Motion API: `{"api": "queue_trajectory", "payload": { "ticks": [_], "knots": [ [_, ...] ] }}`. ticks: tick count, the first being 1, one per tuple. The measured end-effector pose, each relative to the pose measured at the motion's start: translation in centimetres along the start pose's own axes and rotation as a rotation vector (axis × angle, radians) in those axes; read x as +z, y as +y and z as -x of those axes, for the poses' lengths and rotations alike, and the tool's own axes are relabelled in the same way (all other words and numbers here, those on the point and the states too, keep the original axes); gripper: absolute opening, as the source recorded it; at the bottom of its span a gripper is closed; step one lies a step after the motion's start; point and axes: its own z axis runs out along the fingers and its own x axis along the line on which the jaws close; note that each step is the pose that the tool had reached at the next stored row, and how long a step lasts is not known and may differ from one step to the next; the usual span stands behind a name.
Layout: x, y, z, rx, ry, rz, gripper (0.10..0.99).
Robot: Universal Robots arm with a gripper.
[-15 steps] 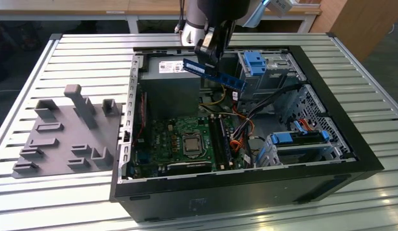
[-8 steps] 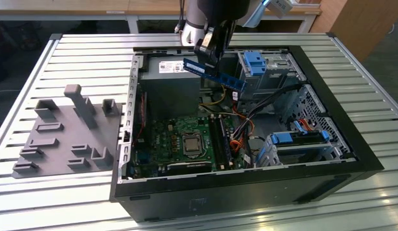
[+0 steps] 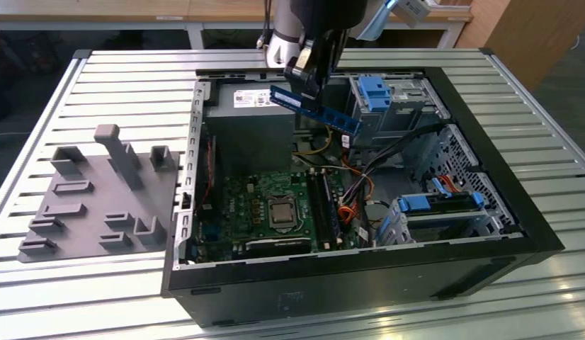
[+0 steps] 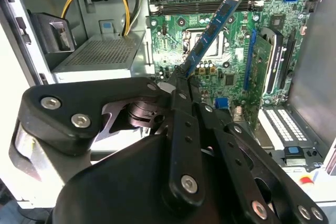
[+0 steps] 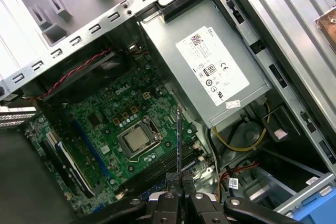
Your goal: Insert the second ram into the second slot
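A ribbed aluminium counter (image 3: 113, 71) is seen, brightly lit along its near edge. Behind it stands a wooden-topped table (image 3: 103, 8) on a white frame. At the exterior view's right, a wooden cabinet (image 3: 529, 35) is set on dark floor (image 3: 578, 92).

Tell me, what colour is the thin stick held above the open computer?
Blue with dark chips; the ram stick shows best in the exterior view.

The arm (image 3: 294, 28) hangs from above, its gripper (image 3: 308, 93) pointing down, fingers (image 4: 185, 106) clamped on the second ram (image 3: 340, 120)
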Motion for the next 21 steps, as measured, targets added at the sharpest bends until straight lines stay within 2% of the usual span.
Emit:
{"api": "queue_trajectory", "payload": {
  "ticks": [21],
  "knots": [
    [0.0, 0.0, 0.0, 0.056, -0.002, -0.001, 0.133]
  ]
}}
